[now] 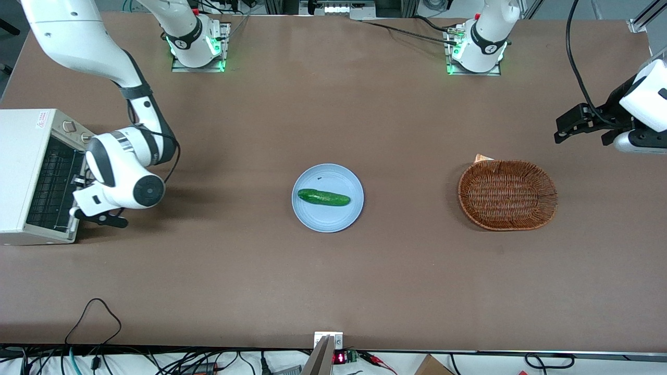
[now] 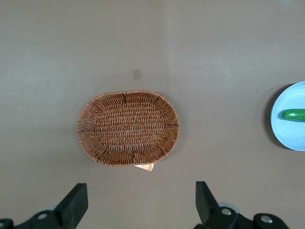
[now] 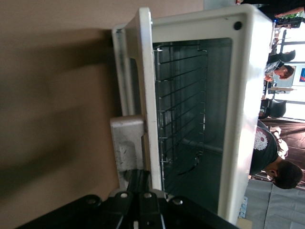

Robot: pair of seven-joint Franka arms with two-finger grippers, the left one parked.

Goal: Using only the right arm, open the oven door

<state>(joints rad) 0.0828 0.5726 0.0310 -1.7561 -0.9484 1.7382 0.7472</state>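
Oven [image 1: 23, 172]: at the working arm's end of the bench [image 1: 333, 271], wire rack [image 3: 183, 109] visible inside.
Oven door [image 3: 145, 95]: partly open, steeply tilted, pale handle [image 3: 126, 148] at its free edge.
Hand [image 1: 83, 211]: on the right arm [image 1: 122, 166], at the door's free edge; fingers closed on the door by the handle.
Plate [image 1: 327, 219]: mid-bench, 1 cucumber [image 1: 323, 197] on it.
Basket [image 1: 507, 195]: toward the parked arm's end.

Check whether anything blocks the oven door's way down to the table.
Nothing visible does. The door hangs partly open, the claw at its handle; the plate lies far off toward the table's middle.
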